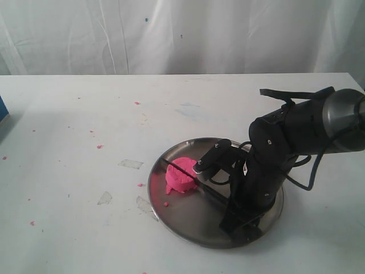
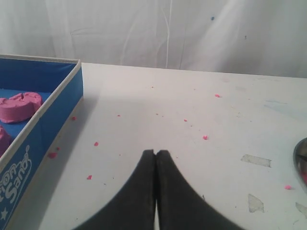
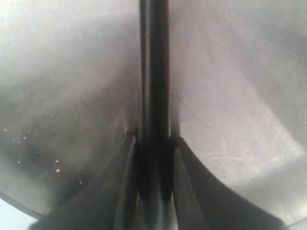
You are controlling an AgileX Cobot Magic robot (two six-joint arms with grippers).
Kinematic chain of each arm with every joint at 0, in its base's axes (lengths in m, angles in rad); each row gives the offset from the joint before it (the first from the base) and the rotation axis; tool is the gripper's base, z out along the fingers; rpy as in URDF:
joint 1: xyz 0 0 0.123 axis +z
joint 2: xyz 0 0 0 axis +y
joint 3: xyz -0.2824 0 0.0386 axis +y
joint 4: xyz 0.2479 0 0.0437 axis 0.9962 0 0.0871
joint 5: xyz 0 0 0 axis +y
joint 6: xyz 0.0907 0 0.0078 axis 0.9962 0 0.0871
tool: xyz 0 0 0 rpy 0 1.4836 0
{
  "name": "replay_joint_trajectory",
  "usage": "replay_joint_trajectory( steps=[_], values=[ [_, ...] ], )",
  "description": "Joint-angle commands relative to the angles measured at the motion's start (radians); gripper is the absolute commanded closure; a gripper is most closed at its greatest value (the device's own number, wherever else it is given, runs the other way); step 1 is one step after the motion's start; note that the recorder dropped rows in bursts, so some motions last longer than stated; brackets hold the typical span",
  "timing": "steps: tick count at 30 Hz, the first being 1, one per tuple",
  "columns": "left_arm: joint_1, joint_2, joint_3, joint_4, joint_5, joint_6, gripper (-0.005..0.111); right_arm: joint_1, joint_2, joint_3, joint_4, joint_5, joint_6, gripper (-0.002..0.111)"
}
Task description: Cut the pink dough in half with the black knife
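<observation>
Right gripper (image 3: 154,141): one, jaws pinching the straight handle of the slim black knife (image 3: 153,72). We judge the knife stiff and light, best held by the handle, as it is. Left gripper (image 2: 156,154): one, fingers pressed together, empty. Bright pink dough lump (image 1: 181,176): one, left of centre on the round steel plate (image 1: 171,217), lower middle of frame. We judge it soft, crumbly and easily squashed. Plates: one. Pink crumbs (image 1: 100,146): many.

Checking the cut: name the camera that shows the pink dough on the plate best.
Exterior view: the pink dough sits in plain sight on the steel plate. The left wrist view stops at the plate's rim; the right wrist view shows only the black knife and plate.
</observation>
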Motion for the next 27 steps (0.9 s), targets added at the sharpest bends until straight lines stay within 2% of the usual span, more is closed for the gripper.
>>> replay_joint_trajectory(
  steps=[1, 27],
  values=[
    [-0.005, -0.004, 0.004, 0.000, -0.014, 0.000, 0.107, -0.001, 0.003, 0.000, 0.007, 0.010, 0.001, 0.108],
    [-0.005, -0.004, 0.004, 0.000, -0.014, 0.000, 0.107, -0.001, 0.003, 0.000, 0.000, 0.033, 0.014, 0.108]
  ],
)
